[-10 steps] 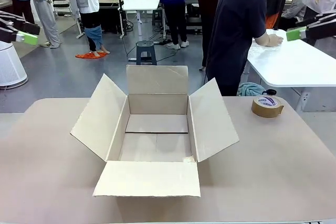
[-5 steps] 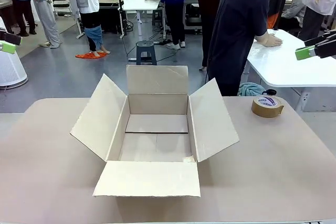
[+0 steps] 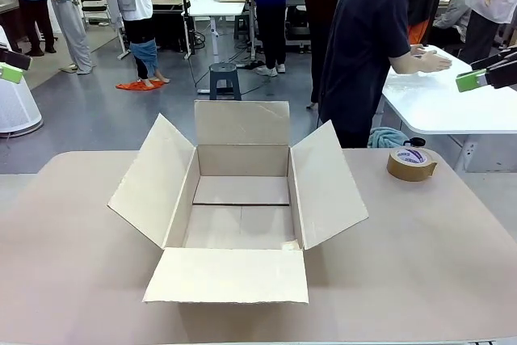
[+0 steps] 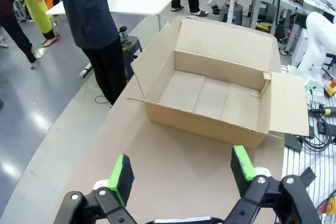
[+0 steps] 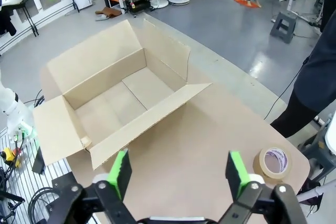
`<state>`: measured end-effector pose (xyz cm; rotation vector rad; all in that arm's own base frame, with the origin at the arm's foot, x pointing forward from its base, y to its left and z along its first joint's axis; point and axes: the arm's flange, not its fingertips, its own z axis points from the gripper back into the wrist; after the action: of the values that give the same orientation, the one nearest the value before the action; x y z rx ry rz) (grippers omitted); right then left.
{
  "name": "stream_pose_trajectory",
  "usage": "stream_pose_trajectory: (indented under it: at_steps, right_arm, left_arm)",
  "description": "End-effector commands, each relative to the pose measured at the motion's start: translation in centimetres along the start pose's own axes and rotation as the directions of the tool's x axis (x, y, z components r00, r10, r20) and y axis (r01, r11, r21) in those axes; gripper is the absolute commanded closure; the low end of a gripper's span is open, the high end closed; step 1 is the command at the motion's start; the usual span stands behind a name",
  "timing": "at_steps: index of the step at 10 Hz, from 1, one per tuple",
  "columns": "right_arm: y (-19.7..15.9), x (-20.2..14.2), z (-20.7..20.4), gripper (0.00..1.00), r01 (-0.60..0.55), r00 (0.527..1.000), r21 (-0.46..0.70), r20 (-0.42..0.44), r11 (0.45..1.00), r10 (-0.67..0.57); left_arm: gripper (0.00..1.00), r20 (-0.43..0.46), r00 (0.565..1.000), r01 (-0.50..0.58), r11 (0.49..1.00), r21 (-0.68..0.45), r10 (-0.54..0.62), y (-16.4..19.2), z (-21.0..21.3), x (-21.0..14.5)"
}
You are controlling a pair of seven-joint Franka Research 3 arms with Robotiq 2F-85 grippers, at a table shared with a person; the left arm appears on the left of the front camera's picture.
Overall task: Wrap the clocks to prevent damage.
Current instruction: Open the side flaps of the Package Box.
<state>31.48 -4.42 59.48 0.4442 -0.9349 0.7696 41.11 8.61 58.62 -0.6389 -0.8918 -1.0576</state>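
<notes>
- left hand (image 4: 182, 169): fingers spread wide, nothing between the green pads. It hangs above the tabletop (image 3: 420, 264), at the 10 o'clock edge of the front view.
- right hand (image 5: 178, 170): fingers also spread, gripping nothing. It sits high at the 2 o'clock edge of the front view.
- cardboard box (image 3: 242, 159): mid tabletop, all four flaps open. The 12 o'clock flap stands upright, the 3 and 9 o'clock flaps slant outward, and the 6 o'clock flap lies flat toward the robot. Its bare cardboard floor is showing.
- tape roll (image 3: 410, 164): lying flat on the tabletop at 2 o'clock of the box, well apart from it.
- clocks: can't tell where they are.
- person (image 3: 367, 46) in a dark shirt: beyond the tabletop at 1 o'clock, turned toward a white table (image 3: 452, 111), both hands raised above it.
</notes>
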Motion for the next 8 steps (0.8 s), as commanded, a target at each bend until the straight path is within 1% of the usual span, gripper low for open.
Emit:
stream_pose_trajectory:
  at_steps: [1,2,3,4,5,6,7,8]
  right_arm:
    - [0.43,0.08,0.05,0.60,-0.012,1.000,0.009,-0.005,1.000,0.012]
    - [0.59,0.12,0.09,0.89,-0.008,1.000,0.011,-0.009,1.000,0.008]
    - [0.61,0.17,0.02,1.00,-0.005,1.000,0.013,-0.012,1.000,0.006]
    - [0.63,0.23,-0.06,1.00,-0.005,1.000,0.016,-0.017,1.000,0.005]
    - [0.66,0.38,-0.14,1.00,-0.004,1.000,0.014,-0.023,1.000,0.005]
    - [0.67,0.51,-0.19,0.98,-0.004,0.999,0.004,-0.037,1.000,0.004]
    - [0.75,0.58,-0.27,1.00,-0.002,0.999,0.002,-0.047,1.000,0.002]
    - [0.83,0.62,-0.30,1.00,-0.002,0.999,0.001,-0.054,1.000,0.002]
  left_arm:
    - [0.59,-0.006,1.000,0.013,1.000,-0.005,-0.013,-0.13,-0.08,0.36]
    - [1.00,-0.013,1.000,0.010,1.000,-0.002,-0.010,-0.35,0.09,0.26]
    - [0.64,-0.021,1.000,0.010,1.000,-0.005,-0.010,-0.40,-0.04,0.41]
    - [1.00,-0.023,1.000,0.010,1.000,-0.010,-0.011,-0.48,-0.10,0.40]
    - [1.00,-0.024,1.000,0.013,1.000,-0.012,-0.014,-0.47,0.01,0.39]
    - [1.00,-0.025,1.000,0.013,1.000,-0.011,-0.013,-0.62,0.00,0.33]
    - [1.00,-0.026,1.000,0.017,1.000,-0.014,-0.017,-0.77,-0.08,0.29]
    - [1.00,-0.030,0.999,0.019,1.000,-0.016,-0.020,-0.85,-0.11,0.29]
